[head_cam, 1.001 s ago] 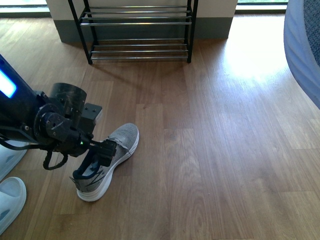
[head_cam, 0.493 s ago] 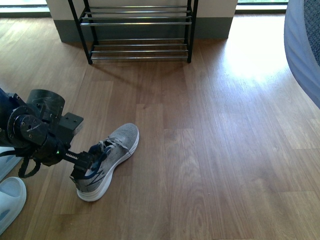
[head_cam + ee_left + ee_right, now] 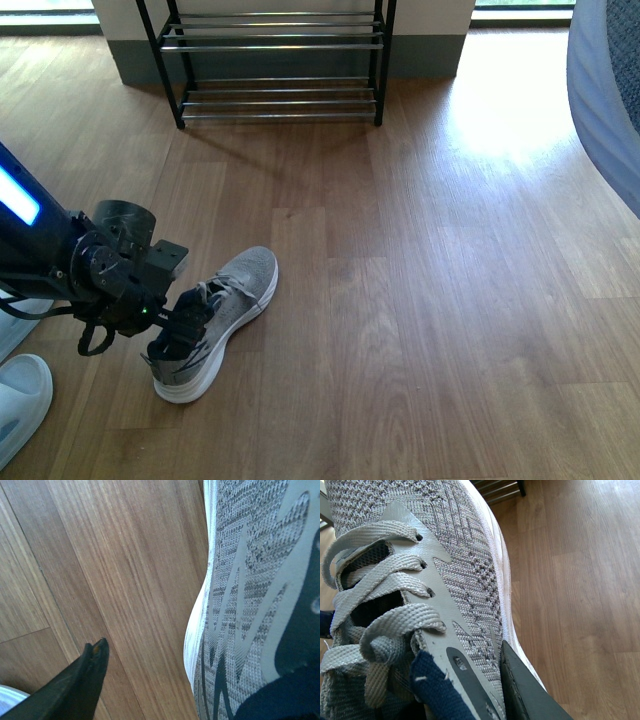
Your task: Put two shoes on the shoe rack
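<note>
A grey knit sneaker lies on the wood floor with its toe toward the shoe rack, which stands against the far wall. My left gripper is open at this sneaker's heel collar. In the left wrist view one black fingertip hovers over the floor beside the sneaker's side. My right gripper is out of the front view. It is shut on a grey knit sneaker, with one finger pressed against its outer side. A pale blue slide lies at the near left.
A second pale shape lies behind the left arm at the left edge. A blue-grey fabric object fills the right edge. Bare wood floor stretches between the sneaker and the rack. The rack's foot shows beyond the held sneaker.
My left arm drew back to the left from the sneaker's collar, then shifted slightly back toward the heel. The sneaker on the floor has stayed where it was.
</note>
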